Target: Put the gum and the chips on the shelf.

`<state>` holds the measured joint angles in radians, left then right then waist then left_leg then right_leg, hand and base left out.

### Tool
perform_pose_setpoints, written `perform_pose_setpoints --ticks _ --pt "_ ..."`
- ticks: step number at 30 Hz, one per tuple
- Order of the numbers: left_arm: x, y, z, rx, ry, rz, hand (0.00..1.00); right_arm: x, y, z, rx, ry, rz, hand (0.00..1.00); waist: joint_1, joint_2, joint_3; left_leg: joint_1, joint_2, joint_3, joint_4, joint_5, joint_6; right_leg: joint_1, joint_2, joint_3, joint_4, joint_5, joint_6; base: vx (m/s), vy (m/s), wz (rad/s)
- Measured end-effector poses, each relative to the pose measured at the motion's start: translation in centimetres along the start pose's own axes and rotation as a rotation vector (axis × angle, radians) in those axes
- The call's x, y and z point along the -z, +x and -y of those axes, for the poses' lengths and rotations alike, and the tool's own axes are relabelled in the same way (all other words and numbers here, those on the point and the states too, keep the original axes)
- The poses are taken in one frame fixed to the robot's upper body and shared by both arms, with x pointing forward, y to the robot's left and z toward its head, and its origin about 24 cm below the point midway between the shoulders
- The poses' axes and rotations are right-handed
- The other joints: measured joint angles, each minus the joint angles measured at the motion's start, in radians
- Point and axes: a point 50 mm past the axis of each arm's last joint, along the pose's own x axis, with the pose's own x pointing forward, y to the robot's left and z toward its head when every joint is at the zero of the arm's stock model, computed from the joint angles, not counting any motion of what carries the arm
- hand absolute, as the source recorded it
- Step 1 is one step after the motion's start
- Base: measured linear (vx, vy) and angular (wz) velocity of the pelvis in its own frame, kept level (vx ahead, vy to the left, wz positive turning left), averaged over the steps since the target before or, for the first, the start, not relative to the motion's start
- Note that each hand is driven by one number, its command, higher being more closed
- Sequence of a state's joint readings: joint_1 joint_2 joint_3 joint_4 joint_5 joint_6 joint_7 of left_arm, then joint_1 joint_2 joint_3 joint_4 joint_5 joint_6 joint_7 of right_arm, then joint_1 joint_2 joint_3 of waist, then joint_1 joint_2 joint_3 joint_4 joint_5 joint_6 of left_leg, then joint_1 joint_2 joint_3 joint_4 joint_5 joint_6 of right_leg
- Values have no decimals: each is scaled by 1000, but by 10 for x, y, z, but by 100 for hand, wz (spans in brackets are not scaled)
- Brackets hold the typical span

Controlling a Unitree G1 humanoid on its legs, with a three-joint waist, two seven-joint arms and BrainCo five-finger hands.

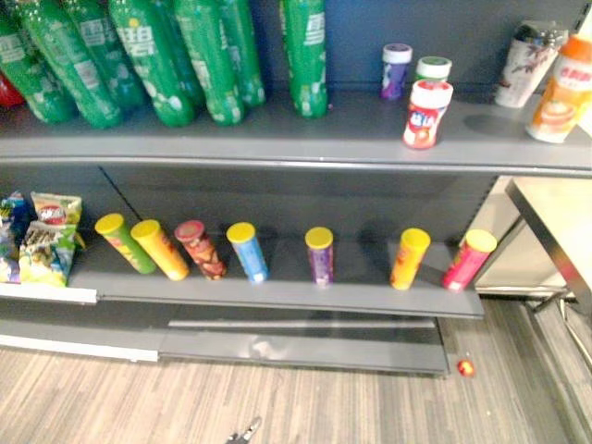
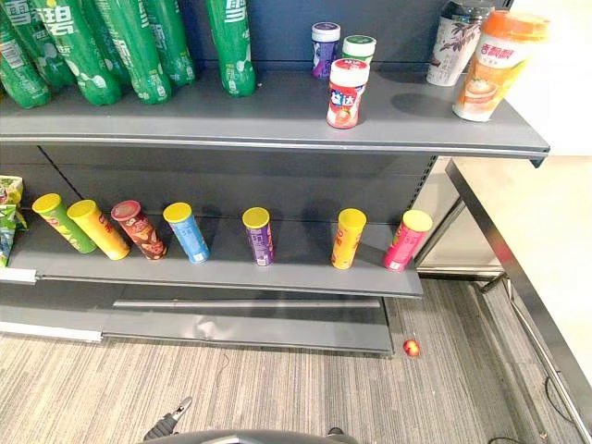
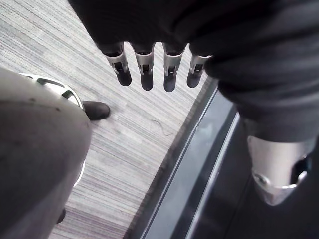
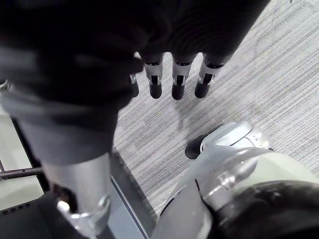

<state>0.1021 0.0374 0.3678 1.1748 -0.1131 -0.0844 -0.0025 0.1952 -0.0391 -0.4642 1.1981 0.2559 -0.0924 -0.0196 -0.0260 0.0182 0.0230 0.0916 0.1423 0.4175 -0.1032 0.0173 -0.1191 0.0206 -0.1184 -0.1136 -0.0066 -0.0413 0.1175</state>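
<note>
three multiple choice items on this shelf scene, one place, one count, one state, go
1. Where does the red gum jar stand? A on the upper shelf B in a basket C in a drawer
2. How many chip cans are on the lower shelf? A five B seven C nine
3. The left hand is A open, empty B shut on a can C shut on a bottle

1 A, it stands upright there; 2 B, seven in a row; 3 A, straight fingers over the floor.
</note>
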Motion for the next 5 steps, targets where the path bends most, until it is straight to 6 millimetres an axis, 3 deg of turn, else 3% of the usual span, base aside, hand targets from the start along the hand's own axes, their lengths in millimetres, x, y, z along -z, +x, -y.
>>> perform_pose_setpoints --ticks 5 --pt "0 0 0 3 8 -1 0 1 0 0 -1 28 -3 0 0 2 -2 -1 -1 -18 0 1 1 8 -2 -15 0 0 0 -3 -8 8"
